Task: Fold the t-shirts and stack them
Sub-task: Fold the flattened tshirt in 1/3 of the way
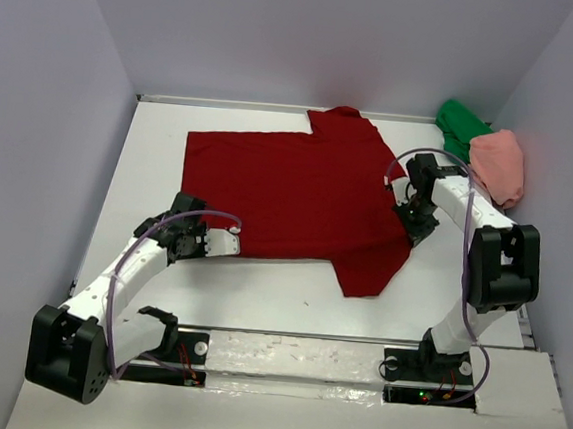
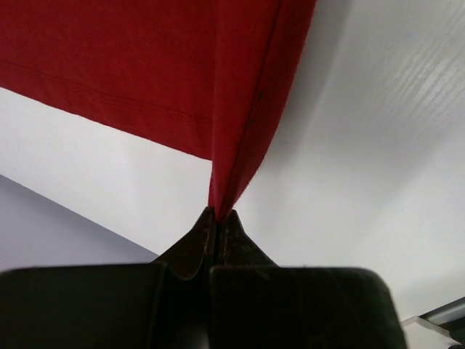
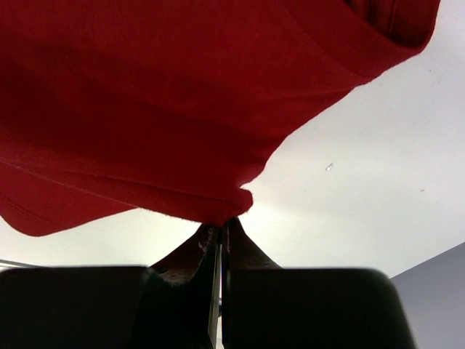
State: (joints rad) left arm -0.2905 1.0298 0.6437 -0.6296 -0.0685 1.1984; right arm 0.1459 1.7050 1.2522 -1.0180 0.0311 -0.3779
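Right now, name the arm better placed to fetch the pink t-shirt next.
Right. The pink t-shirt lies far right, near the right gripper; the left gripper is across the dark red t-shirt both grip.

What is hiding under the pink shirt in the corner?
The green t-shirt pokes out at the far side of the pink t-shirt, which seems to lie partly over it. How much green is covered, and anything else beneath, cannot be seen.

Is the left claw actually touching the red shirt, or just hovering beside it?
Touching. The left wrist view shows the left gripper shut on the dark red t-shirt, its cloth coming straight out of the closed jaws.
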